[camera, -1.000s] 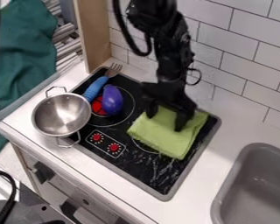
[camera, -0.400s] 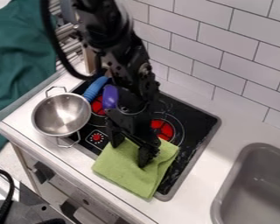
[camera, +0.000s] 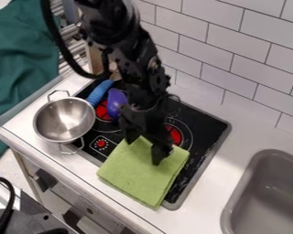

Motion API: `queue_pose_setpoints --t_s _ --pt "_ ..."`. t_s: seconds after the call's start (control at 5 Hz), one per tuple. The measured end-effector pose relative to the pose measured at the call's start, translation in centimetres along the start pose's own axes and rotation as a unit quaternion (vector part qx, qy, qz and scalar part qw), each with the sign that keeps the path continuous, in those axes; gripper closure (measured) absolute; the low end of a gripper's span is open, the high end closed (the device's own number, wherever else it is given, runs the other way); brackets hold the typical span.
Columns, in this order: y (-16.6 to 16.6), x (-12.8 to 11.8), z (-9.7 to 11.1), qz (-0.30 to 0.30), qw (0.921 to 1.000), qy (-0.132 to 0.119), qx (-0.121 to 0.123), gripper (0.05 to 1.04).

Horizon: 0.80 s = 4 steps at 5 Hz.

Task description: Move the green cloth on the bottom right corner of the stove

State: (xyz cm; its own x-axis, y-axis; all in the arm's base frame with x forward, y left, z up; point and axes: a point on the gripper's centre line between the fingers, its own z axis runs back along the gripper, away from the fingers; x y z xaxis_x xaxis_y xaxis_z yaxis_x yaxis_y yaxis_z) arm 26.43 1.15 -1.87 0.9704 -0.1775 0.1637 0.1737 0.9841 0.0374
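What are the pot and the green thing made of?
The pot looks like shiny metal, probably steel, because bright light glints inside it. The green cloth looks soft and dull, with folded edges, so maybe cotton or microfiber.

High, slanted view down onto the stove [camera: 204, 123].
The fixed camera looks steeply down from above the front side of the worktop [camera: 228, 157], which runs aslant from upper left to lower right. It faces the tiled wall [camera: 235, 59] at the upper right, with the cupboard front [camera: 69, 194] at lower left. It is near enough that the stove takes the middle and the frame's edges cut off the sink [camera: 233, 201] at lower right.
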Motion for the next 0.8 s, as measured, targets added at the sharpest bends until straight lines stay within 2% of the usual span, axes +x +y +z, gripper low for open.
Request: queue_pose_setpoints --t_s 0.2,0.4,0.6,0.8 --pt "-0.5 3.3 3.8 -0.027 0.9984 -0.046 0.016 0.073" --pt "-0.3 3.8 6.2 0.015 0.9991 -0.033 0.023 0.073" --pt "-0.7 3.6 7.2 0.058 0.998 -0.024 -0.002 0.073" --pt "-0.4 3.5 7.4 0.085 0.9964 -0.006 -0.004 0.073"
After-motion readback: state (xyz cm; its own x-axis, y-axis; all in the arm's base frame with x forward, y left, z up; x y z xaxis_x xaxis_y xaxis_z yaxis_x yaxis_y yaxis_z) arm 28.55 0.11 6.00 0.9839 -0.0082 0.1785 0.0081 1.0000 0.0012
